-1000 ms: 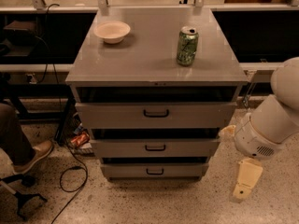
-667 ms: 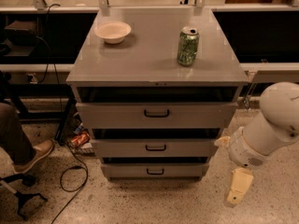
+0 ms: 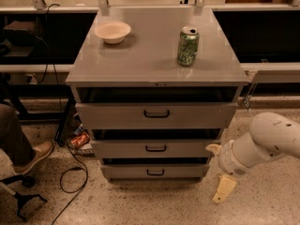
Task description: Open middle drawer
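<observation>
The grey cabinet (image 3: 154, 69) has three drawers stacked in its front. The middle drawer (image 3: 117, 149) has a mid-height grey front and a small black bar handle (image 3: 155, 148). A dark gap shows above it, and none of its interior shows. My gripper (image 3: 219, 169) is low at the cabinet's right side, at the height of the middle and bottom drawers. Its two cream fingers are spread wide: one fingertip (image 3: 213, 148) is near the middle drawer's right end, the other (image 3: 224, 190) hangs over the floor. It holds nothing and is right of the handle.
A taller top drawer (image 3: 112, 115) and a thin bottom drawer (image 3: 122, 172) flank the middle one. A green can (image 3: 188, 46) and a white bowl (image 3: 112, 32) stand on the cabinet top. A person's leg and shoe (image 3: 35, 153), a chair base and cables are on the floor at left.
My arm has swung left and well down, bringing the gripper closer to the cabinet's lower right corner. The drawers have not moved.
</observation>
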### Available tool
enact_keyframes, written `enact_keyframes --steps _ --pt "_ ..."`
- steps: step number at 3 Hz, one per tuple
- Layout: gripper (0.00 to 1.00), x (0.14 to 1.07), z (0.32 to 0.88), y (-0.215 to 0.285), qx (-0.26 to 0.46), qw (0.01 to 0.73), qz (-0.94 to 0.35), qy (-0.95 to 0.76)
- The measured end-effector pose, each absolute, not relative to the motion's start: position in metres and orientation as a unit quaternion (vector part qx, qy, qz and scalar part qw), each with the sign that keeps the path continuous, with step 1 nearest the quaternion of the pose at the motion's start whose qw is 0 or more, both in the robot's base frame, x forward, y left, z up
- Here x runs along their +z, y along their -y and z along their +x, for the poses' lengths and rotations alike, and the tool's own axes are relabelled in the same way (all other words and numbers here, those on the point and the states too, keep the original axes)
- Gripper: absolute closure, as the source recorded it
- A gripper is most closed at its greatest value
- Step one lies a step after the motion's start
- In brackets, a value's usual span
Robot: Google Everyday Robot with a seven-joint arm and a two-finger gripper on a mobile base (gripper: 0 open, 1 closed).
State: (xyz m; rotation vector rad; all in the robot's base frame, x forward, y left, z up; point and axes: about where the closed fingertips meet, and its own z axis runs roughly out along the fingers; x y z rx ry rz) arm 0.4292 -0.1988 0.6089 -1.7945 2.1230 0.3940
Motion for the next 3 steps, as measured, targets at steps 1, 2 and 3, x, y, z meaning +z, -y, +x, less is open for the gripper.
enact_keyframes --steps 1,2,3 --pt "0.0 0.609 0.429 0.199 0.139 0.166 -0.63 -0.746" --pt "0.0 0.599 0.437 0.202 0.134 0.174 -0.631 -0.744" --pt "0.0 0.581 0.456 0.208 0.102 0.192 -0.648 -0.73"
